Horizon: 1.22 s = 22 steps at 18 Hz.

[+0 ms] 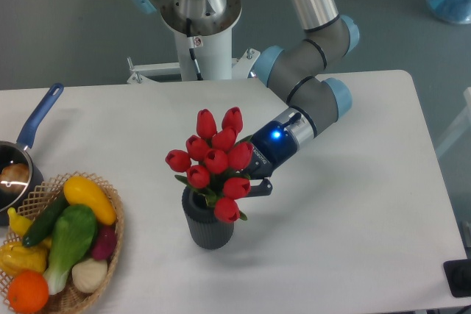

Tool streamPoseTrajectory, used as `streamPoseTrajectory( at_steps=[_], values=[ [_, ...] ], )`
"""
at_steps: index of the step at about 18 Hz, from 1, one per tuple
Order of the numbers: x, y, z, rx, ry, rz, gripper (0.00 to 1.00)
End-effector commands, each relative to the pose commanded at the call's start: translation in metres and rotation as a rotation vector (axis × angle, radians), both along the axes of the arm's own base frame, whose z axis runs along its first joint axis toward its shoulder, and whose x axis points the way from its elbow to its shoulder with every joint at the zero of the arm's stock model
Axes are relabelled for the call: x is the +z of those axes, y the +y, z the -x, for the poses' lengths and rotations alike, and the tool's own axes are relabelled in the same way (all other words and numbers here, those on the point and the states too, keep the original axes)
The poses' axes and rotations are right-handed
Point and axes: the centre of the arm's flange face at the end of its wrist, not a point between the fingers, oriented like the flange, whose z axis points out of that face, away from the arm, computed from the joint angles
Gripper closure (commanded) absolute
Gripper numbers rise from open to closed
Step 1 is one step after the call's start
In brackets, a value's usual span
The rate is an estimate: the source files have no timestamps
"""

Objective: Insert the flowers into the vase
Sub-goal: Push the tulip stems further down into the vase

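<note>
The flowers (215,158), a bunch of red tulips with green leaves, stand upright with their stems down in the vase (209,227), a dark grey ribbed cylinder in the middle of the table. The heads spread wider than the vase's mouth. My gripper (246,178) reaches in from the upper right, just behind and to the right of the tulip heads. One dark finger (262,186) shows to the right of the bunch, close against the stems. The other finger is hidden behind the flowers. The jaws are closed on the tulip stems.
A wicker basket (114,215) of toy vegetables stands at the front left. A blue-handled saucepan (29,134) sits at the left edge. The robot's base (199,20) stands at the back of the white table (353,204).
</note>
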Motion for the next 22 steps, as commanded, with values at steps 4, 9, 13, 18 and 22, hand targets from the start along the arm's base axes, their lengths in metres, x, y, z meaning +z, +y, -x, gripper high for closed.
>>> streamPoseTrajectory(
  at_steps=[4,9,13,18,22],
  values=[
    [0.0,0.0,0.0,0.0,0.0,0.0,0.75],
    [0.0,0.0,0.0,0.0,0.0,0.0,0.67],
    [0.0,0.0,0.0,0.0,0.003,-0.001,0.59],
    [-0.001,-0.0006,0.0008,0.001,0.021,-0.01,0.51],
    [-0.0013,-0.0006,0.0008,0.001,0.02,-0.008,0.51]
  ],
)
